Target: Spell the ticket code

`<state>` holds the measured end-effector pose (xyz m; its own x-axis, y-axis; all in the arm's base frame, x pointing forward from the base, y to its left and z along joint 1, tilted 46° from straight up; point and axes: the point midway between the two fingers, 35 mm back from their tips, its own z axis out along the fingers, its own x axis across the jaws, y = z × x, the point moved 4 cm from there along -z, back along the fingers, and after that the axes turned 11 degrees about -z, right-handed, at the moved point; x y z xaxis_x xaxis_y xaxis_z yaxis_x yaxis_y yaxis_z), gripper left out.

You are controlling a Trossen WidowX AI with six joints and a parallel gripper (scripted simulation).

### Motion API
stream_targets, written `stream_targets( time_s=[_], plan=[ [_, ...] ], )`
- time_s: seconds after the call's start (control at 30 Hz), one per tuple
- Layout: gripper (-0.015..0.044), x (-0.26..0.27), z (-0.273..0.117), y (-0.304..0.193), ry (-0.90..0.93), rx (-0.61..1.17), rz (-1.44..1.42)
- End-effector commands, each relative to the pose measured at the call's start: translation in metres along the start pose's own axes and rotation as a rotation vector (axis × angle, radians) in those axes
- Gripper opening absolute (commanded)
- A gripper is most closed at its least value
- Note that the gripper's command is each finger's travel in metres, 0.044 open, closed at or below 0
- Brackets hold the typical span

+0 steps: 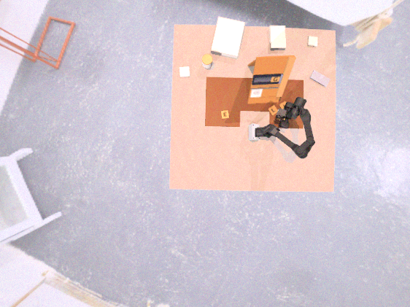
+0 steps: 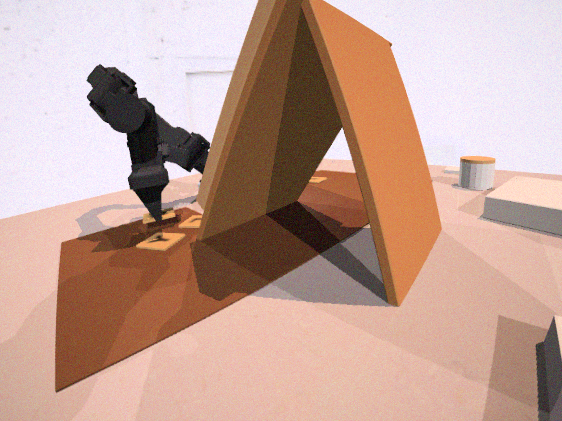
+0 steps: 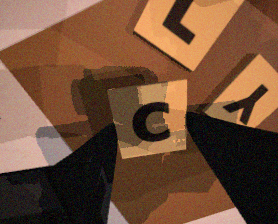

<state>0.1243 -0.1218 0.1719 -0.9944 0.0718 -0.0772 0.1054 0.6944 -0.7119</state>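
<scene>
My gripper (image 1: 281,114) (image 2: 159,219) (image 3: 150,122) is shut on the C tile (image 2: 172,215) (image 3: 175,95), its letter facing the wrist camera; the tile is a little above the brown mat. The L tile (image 1: 273,110) (image 2: 191,221) (image 3: 200,50) and the Y tile (image 1: 282,105) (image 2: 172,241) (image 3: 260,75) lie close by on the mat. Another tile (image 1: 225,114) (image 2: 317,180), seemingly E, lies at the mat's left. The G tile (image 1: 275,79) sits in the right part of the dark rail (image 1: 260,79). The ticket (image 1: 256,92) is on the board below the rail; its print is too small to read.
The tilted orange board (image 1: 271,64) (image 2: 380,96) stands behind the tiles. White boxes (image 1: 229,37) (image 1: 278,37), a small block (image 1: 312,41), an orange-topped can (image 1: 207,60) (image 2: 477,173), a white square (image 1: 184,71) and a pale slab (image 1: 319,78) stand around it.
</scene>
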Motion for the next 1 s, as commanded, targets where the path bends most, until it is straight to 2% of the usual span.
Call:
stream_targets(
  time_s=[0.0,0.97],
  plan=[
    [0.0000,0.000,-0.003,-0.001,-0.001,0.005,0.006],
    [0.0000,-0.010,-0.011,0.008,-0.024,0.004,0.038]
  ],
)
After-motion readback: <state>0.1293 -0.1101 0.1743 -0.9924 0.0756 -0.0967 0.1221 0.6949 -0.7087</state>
